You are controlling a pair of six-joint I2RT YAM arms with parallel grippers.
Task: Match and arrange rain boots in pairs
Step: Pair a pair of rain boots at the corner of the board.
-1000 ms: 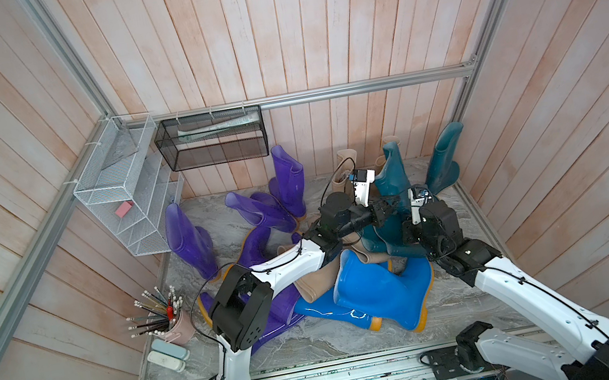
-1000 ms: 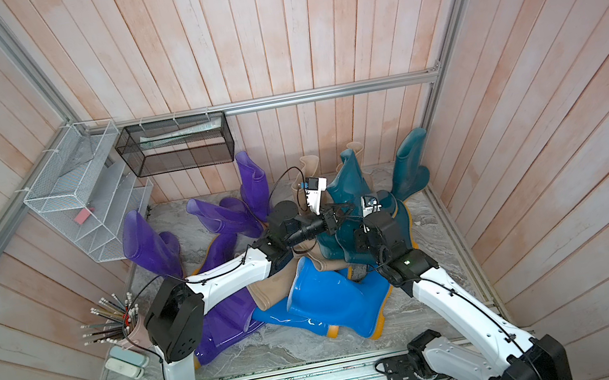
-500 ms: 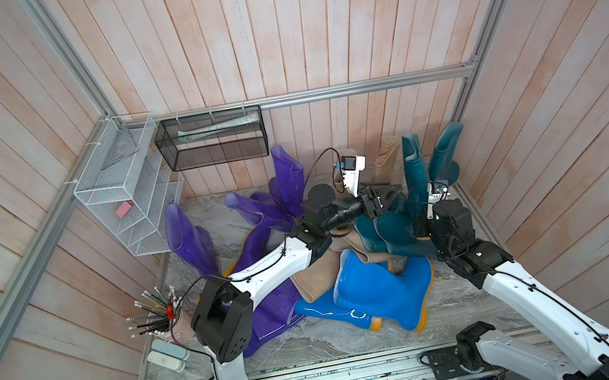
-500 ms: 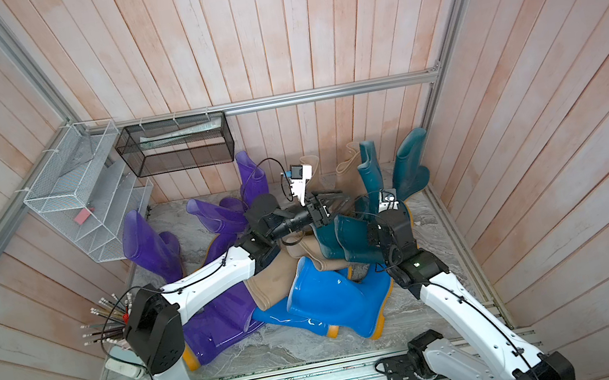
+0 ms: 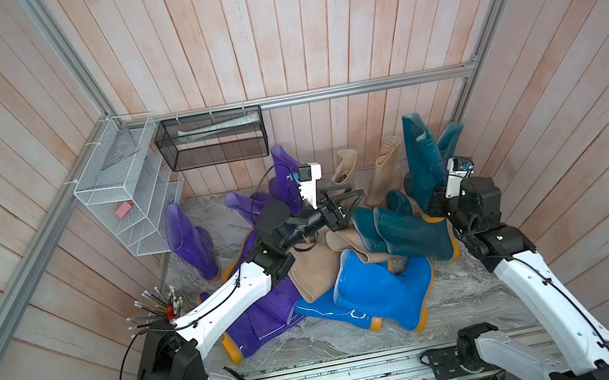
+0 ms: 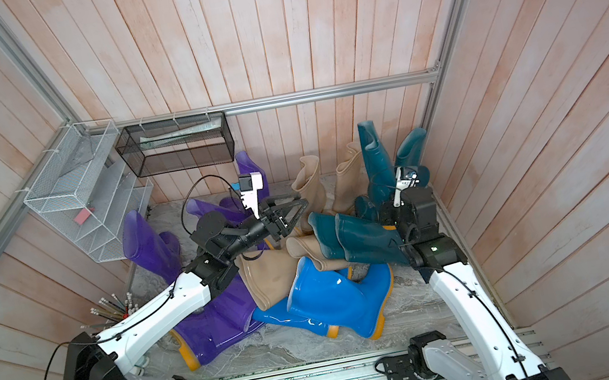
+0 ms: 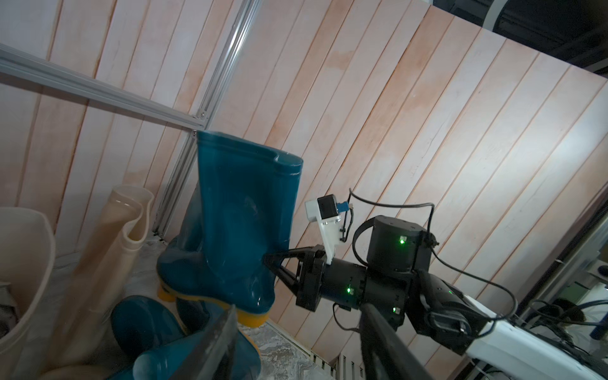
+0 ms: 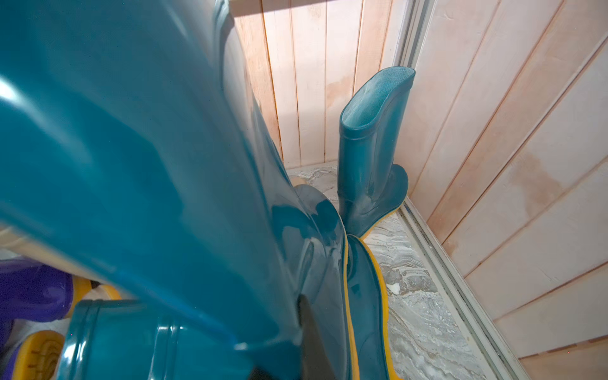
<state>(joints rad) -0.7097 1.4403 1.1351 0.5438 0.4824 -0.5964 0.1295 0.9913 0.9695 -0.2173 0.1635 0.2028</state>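
A dark teal rain boot (image 5: pixel 419 151) (image 7: pixel 243 214) hangs upright in the air at the back right. My right gripper (image 7: pixel 267 258) is shut, its tips gripping the back of this boot's lower shaft. The boot fills the left half of the right wrist view (image 8: pixel 131 148). My left gripper (image 5: pixel 353 203) (image 6: pixel 300 214) hangs open and empty to the left of it, above two lying teal boots (image 5: pixel 407 236). Another teal boot (image 5: pixel 449 141) (image 8: pixel 371 141) stands in the corner. Two beige boots (image 5: pixel 345 167) stand at the back. Beige (image 5: pixel 316 268), bright blue (image 5: pixel 382 291) and purple boots (image 5: pixel 266 318) lie heaped in the middle.
A purple boot (image 5: pixel 189 239) stands at the left, others (image 5: pixel 285 173) lean at the back wall. A white wire rack (image 5: pixel 124 196) and a black mesh basket (image 5: pixel 215 139) hang on the walls. A cup of brushes (image 5: pixel 155 308) sits front left. Wood walls close in on three sides.
My left gripper opened and let go of the dark teal boot, then drew back to the left. The boot went from tilted over the heap to upright at the back right, the right gripper carrying it.
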